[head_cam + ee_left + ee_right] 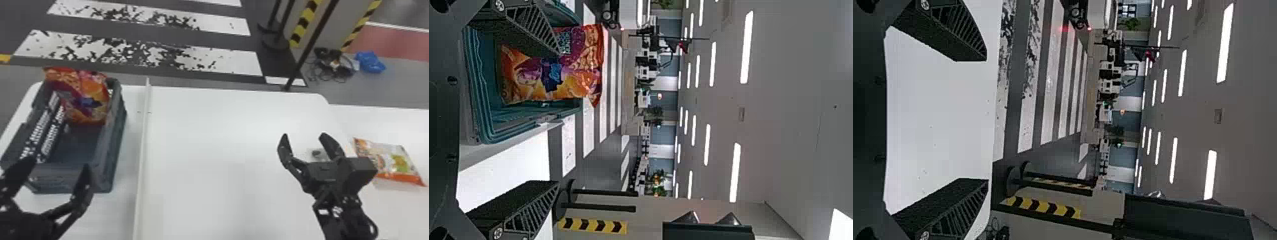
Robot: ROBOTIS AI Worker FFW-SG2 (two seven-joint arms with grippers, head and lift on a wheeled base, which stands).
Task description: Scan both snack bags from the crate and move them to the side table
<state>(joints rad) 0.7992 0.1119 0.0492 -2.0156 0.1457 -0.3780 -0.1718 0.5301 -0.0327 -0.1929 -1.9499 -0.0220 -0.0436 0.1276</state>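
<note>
Fetching the red-orange snack bag (86,99) seems the next step; the left gripper (58,163), spread wide by the near end of the crate (112,159), should straddle its sides, squeeze gently and lift it clear of the rim before scanning. The right gripper (304,136) is wide and empty over the worktop (207,159). The bag leans at the crate's far end, plump, glossy and purple-patched; the paler orange-edged bag (387,159) lies flat on the side table (392,210).
</note>
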